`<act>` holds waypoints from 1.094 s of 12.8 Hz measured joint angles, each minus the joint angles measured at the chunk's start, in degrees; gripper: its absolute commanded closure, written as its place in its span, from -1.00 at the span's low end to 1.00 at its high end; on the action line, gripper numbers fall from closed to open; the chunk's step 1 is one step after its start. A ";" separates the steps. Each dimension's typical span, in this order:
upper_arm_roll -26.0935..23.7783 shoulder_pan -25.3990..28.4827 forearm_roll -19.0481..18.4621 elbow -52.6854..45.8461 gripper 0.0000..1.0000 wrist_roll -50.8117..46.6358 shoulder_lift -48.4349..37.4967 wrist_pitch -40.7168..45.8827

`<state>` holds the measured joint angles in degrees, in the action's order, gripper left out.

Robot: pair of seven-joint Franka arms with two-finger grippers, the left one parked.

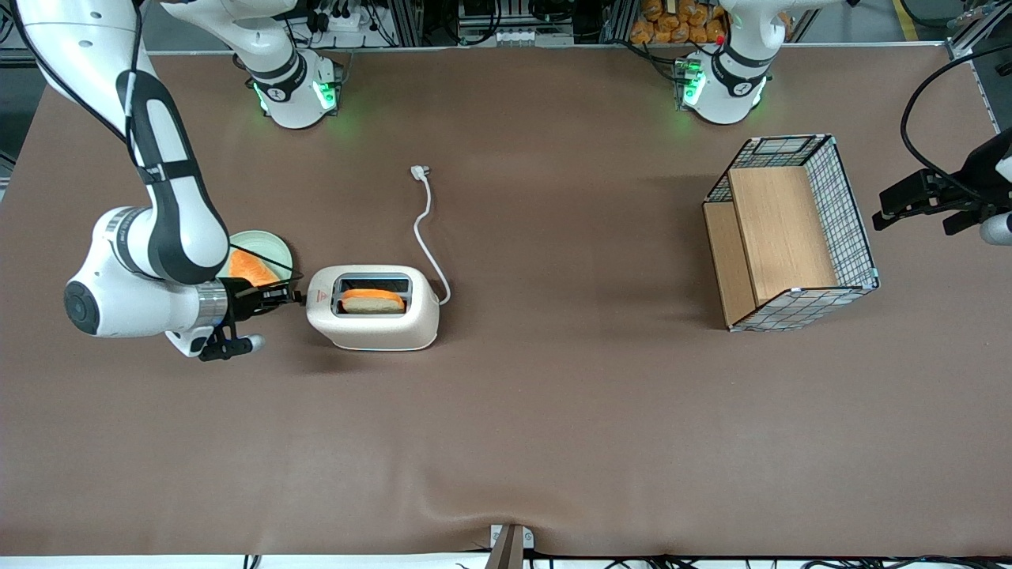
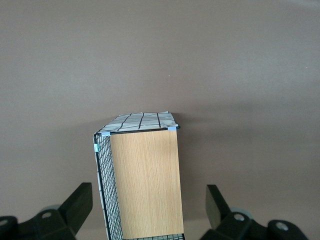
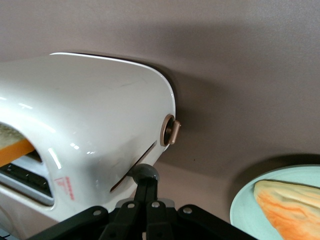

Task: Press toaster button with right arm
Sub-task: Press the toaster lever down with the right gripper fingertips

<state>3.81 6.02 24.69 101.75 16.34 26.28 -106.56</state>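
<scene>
A small cream-white rounded toaster [image 1: 374, 308] with two top slots stands on a brown-covered desk [image 1: 553, 411], toward the working arm's end. A slice of toast with an orange-brown crust [image 1: 372, 299] sits in the slot nearer the front camera. The toaster's white cord [image 1: 428, 237] trails away across the desk, ending in a loose plug.

The large white right arm with black joint panels [image 1: 158, 237] reaches in low, its slim black jaws [image 1: 291, 297] level with the toaster's short end. In the right wrist view the jaws [image 3: 144, 196] are drawn together, their narrow tip touching the small dark grey knob-like button [image 3: 145, 173], which sits at the foot of a slanted slot in that end wall. A round tan dial [image 3: 170, 130] is on the same wall, just above the button.

Just beside the jaws, farther from the front camera, a pale green round plate [image 1: 273, 251] carries an orange-and-cream wedge of food [image 3: 287, 207].

Well away from the jaws, toward the parked arm's end, a black wire basket with light wooden panels [image 1: 791, 233] rests on the desk.
</scene>
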 measured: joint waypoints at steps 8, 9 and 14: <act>0.53 -0.49 3.24 -0.11 1.00 4.19 3.14 -1.11; 0.57 -0.64 3.79 -0.12 1.00 4.68 3.43 -1.12; 0.67 -1.82 6.89 -0.13 1.00 6.63 4.67 -0.77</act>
<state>4.48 4.20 31.57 101.62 22.97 30.95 -107.33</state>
